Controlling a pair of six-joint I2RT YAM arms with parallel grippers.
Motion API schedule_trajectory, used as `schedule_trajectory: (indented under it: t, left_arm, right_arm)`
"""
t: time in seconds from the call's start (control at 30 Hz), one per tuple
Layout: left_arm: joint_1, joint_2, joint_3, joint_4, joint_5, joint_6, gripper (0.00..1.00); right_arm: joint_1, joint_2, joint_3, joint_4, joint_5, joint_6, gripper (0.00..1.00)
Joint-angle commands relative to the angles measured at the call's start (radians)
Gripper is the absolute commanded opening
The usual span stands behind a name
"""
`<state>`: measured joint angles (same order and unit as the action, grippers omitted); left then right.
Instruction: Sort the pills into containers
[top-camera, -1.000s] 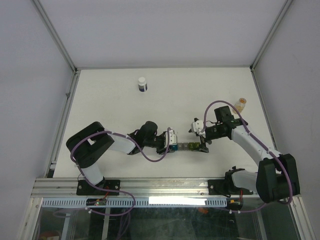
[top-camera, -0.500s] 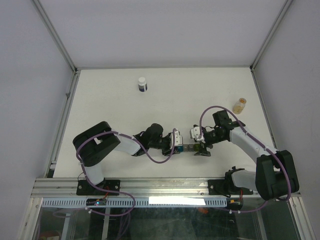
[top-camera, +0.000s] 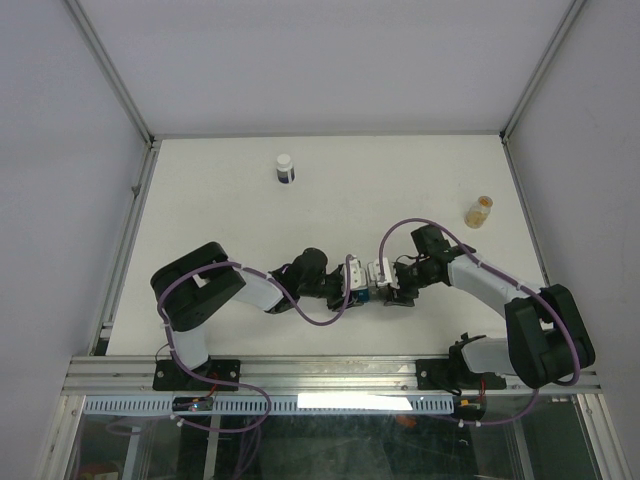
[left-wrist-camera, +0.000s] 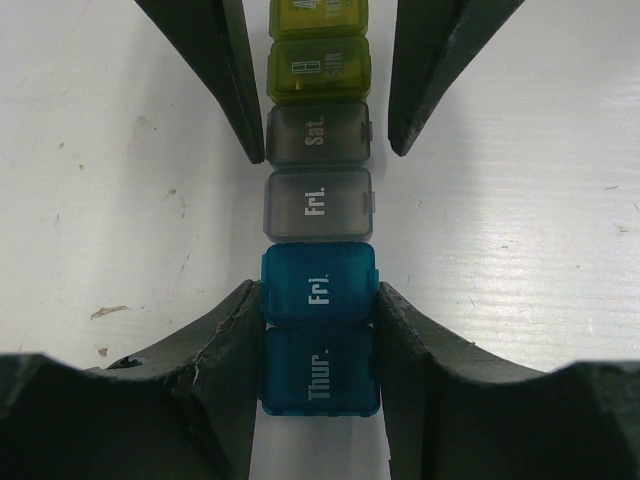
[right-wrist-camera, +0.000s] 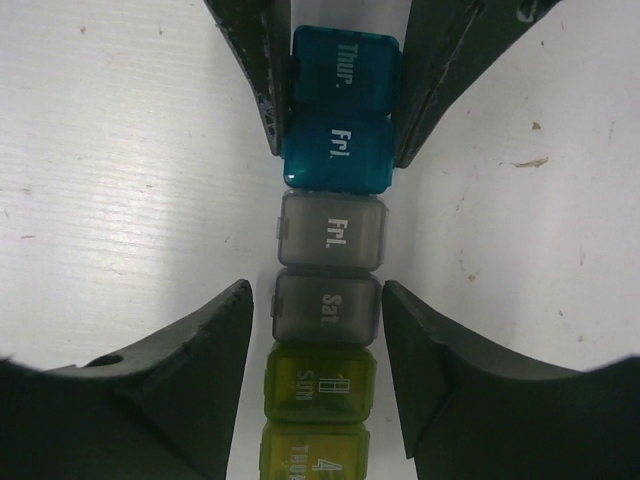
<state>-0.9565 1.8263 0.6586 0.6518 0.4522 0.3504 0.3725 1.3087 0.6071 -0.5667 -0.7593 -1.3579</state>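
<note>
The white table (top-camera: 220, 200) is carrying everything. The left arm (top-camera: 250, 290) is lying low and reaching rightward from its base, while the right arm (top-camera: 490, 285) is bending in from the other side, so the two wrists are meeting head-on near the table's front middle. The left gripper (left-wrist-camera: 320, 290) is pinching the blue end of the containers (left-wrist-camera: 318, 205), its fingers pressing both sides of the blue compartments. The right gripper (right-wrist-camera: 318, 300) is straddling the grey "Sat." compartment with its jaws spread, a thin gap showing on each side (not touching). The strip is lying flat between the two grippers, lids up, running blue to grey to yellow-green. Well apart are standing a white-capped bottle (top-camera: 285, 168) at the back and an amber bottle (top-camera: 480, 210) at the right.
</note>
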Motion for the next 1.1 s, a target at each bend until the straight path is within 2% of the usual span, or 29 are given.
schedule_trajectory:
  t: [0.0, 0.37, 0.73, 0.83, 0.9, 1.07]
  left_arm:
    - [-0.010, -0.001, 0.014, 0.045, 0.005, -0.015, 0.20]
    - [-0.010, -0.012, 0.012, 0.025, 0.006, -0.004, 0.12]
    - [-0.010, -0.024, 0.015, -0.033, 0.015, 0.034, 0.05]
    - [-0.010, -0.025, 0.018, -0.045, 0.018, 0.036, 0.05]
    - [-0.010, -0.027, 0.020, -0.049, 0.022, 0.035, 0.05]
    - [-0.010, -0.032, 0.032, -0.066, 0.030, 0.032, 0.06]
  right_arm:
    - [0.008, 0.000, -0.002, 0.050, 0.022, 0.023, 0.55]
    - [0.008, 0.007, 0.033, 0.025, 0.007, 0.065, 0.24]
    - [-0.047, 0.103, 0.144, -0.147, -0.128, 0.094, 0.16]
    - [-0.060, 0.134, 0.169, -0.165, -0.136, 0.112, 0.16]
    - [-0.073, 0.141, 0.176, -0.151, -0.138, 0.149, 0.20]
    - [-0.101, 0.093, 0.161, -0.060, -0.113, 0.250, 0.47]
